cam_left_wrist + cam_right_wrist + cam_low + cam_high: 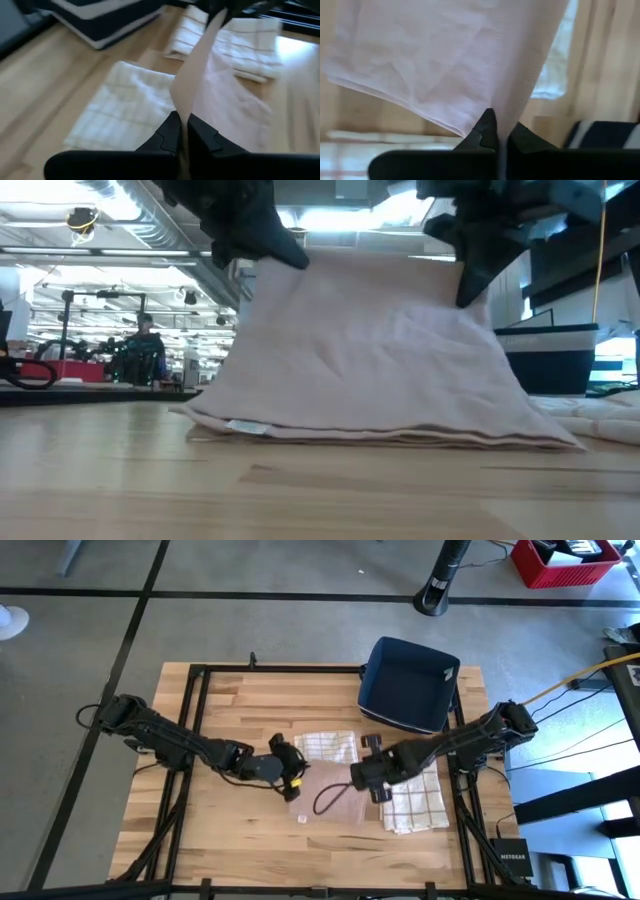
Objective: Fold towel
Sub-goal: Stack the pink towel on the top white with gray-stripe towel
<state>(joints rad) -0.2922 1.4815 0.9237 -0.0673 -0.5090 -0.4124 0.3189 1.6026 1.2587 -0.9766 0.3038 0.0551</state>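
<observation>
The left gripper [292,783] is pinched on one upper corner of the pink towel [370,360], and the right gripper [362,778] is pinched on the other corner, so the cloth hangs stretched between them. Its lower edge rests in flat layers on the wooden bench [220,720], and a small label shows at that edge in the low view.

Taking the pink towel as the landmark: a folded checked towel [327,747] lies on the bench just behind it, and a second checked towel [415,798] lies just to its right, partly under the right arm. A dark blue bin [408,683] sits farther back to the right, at the bench's far edge.

Beyond the bench, a grey floor with dark lines shows; a red crate [565,562] stands far behind the towel, and a person [145,345] shows in the lit hall.

Both arms reach inward from the bench's sides, raised and stretched out.
</observation>
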